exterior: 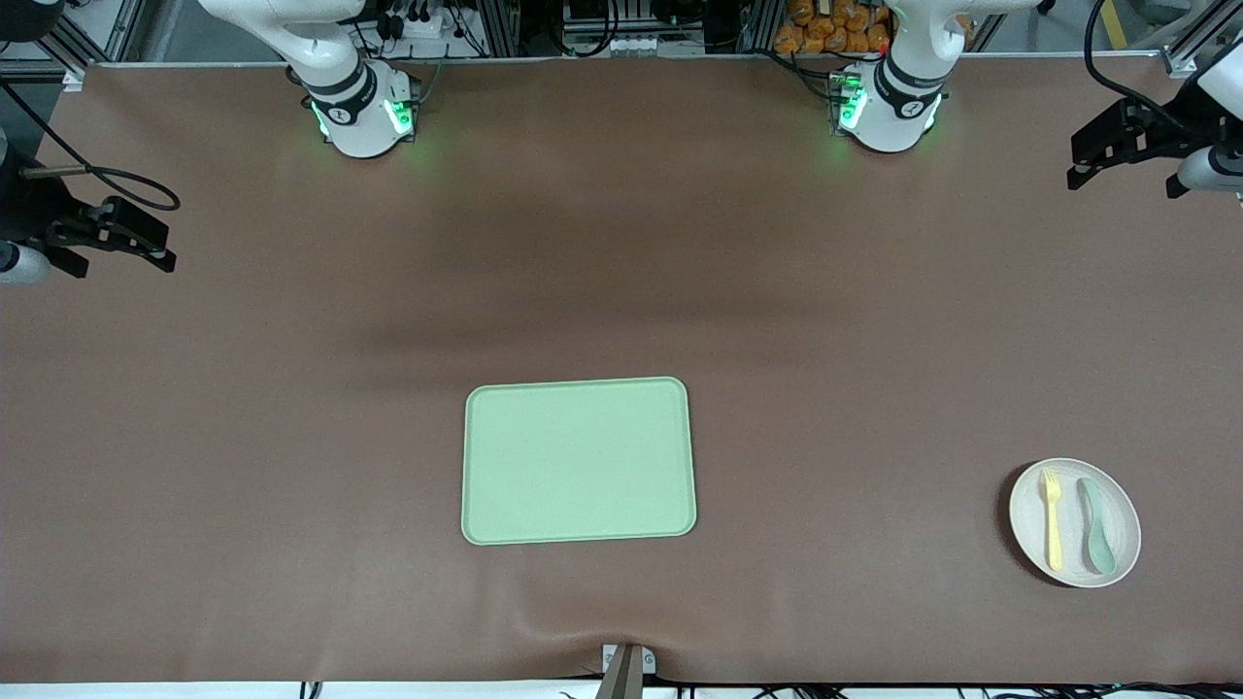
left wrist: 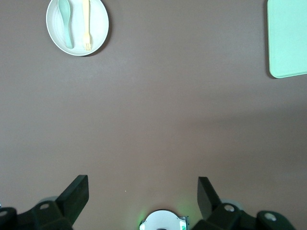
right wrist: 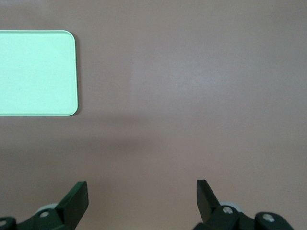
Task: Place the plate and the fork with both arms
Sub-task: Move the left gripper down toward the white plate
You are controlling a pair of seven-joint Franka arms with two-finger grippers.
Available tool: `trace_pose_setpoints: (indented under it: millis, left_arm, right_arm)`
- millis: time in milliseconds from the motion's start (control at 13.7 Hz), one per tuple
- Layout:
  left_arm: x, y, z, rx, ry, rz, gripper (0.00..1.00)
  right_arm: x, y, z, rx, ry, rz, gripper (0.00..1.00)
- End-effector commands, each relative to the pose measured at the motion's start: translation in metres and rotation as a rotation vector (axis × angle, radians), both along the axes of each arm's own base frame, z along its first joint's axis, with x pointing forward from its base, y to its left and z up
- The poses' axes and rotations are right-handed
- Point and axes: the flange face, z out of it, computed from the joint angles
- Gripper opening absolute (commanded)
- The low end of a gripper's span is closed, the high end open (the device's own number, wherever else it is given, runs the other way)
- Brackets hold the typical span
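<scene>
The brown table carries a light-green tray at its middle, bare, and toward the left arm's end, about as near the front camera as the tray, sits the off-white plate with the pale-yellow fork and a grey-green spoon lying side by side on it, long axes running toward the camera. Both arms wait high at the table's ends with fingers spread wide and holding nothing. The left gripper over its own end is plainly the nearer one to the plate, while the right gripper hangs over the right arm's end, well apart from it, with the tray between.
</scene>
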Motion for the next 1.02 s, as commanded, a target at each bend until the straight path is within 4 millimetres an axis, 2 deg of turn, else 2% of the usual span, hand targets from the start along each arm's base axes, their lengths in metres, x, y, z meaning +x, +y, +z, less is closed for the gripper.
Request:
trace_pose_setpoints:
  millis: [0, 365, 657, 949]
  left_arm:
    - [0.002, 0.002, 0.003, 0.0, -0.01, 0.002, 1.0]
    - [0.001, 0.004, 0.004, 0.0, -0.009, 0.004, 1.0]
    - [-0.003, 0.023, 0.009, 0.005, -0.013, 0.026, 1.0]
    - [0.002, 0.025, 0.0, 0.007, 0.005, 0.031, 1.0]
  right_arm:
    - [-0.007, -0.003, 0.005, -0.005, -0.003, 0.006, 1.0]
    - [-0.007, -0.002, 0.005, -0.005, -0.002, 0.006, 1.0]
    - [-0.007, -0.003, 0.005, -0.005, -0.002, 0.006, 1.0]
    - [-0.007, -0.002, 0.005, -0.003, -0.002, 0.008, 1.0]
